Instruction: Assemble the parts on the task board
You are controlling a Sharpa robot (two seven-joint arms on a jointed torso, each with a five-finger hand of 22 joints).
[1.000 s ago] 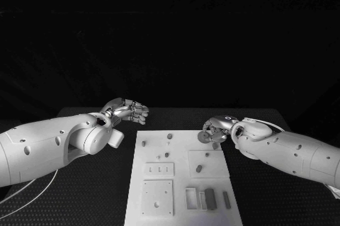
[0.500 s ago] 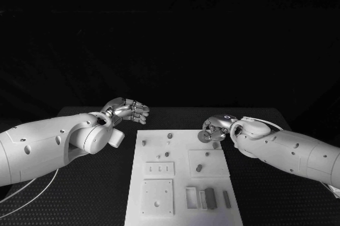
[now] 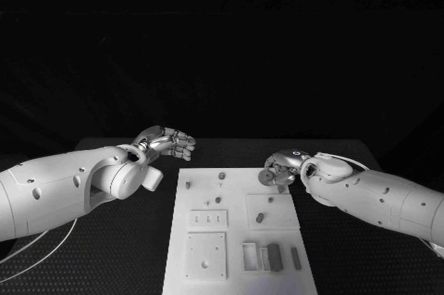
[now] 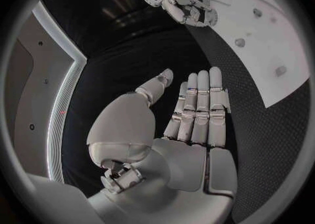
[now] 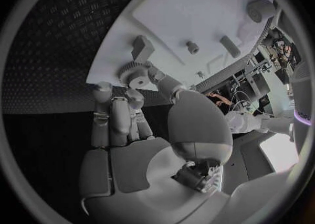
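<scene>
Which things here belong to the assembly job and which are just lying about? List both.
Job:
- task board
- gear, between the right hand's still-open fingers on the board's far right corner
- small parts on the board, such as the peg and the dark block

Lying about:
- black table
- left hand, off the board, holding nothing

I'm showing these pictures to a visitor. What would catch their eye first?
Probably the white task board bright against the black table. Next, the right hand at the board's far right edge, reaching around a small gear resting on it. The left hand hangs open, off the board's far left corner.
</scene>
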